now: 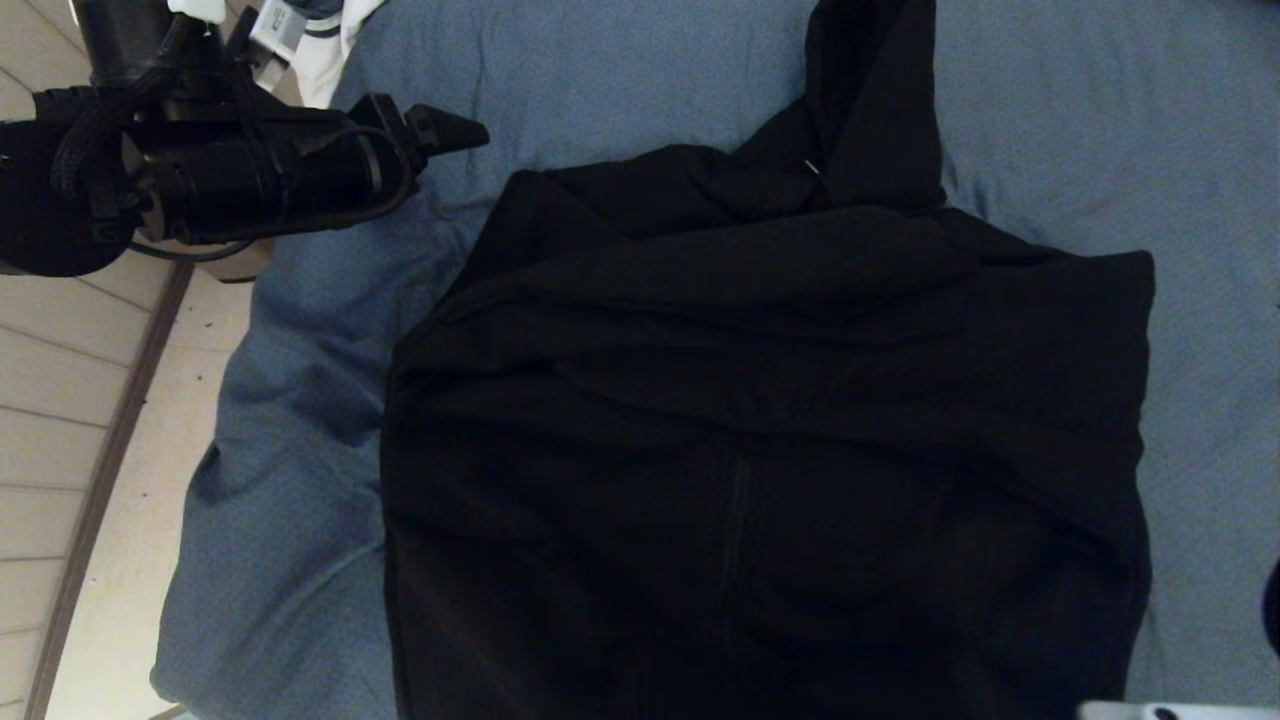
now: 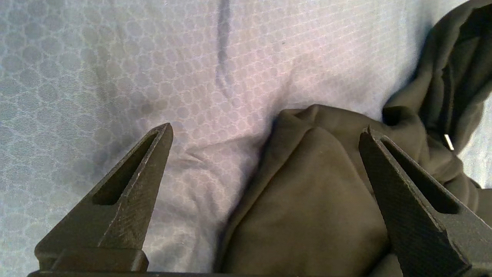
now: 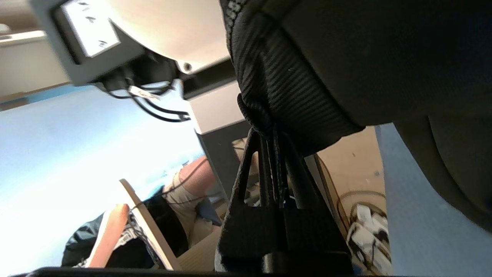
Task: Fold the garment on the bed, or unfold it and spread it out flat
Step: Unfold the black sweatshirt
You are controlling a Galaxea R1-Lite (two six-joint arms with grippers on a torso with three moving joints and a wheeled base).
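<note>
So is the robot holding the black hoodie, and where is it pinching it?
Yes. The right gripper is shut on the garment, pinching its ribbed edge band. The left gripper is open and holds nothing.

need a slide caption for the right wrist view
Right pincer shut on the black hoodie's ribbed edge, lifting it.

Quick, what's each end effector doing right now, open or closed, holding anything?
Left end effector: open, empty, above the edge of the hoodie.
Right end effector: shut on the hoodie's ribbed edge.
</note>
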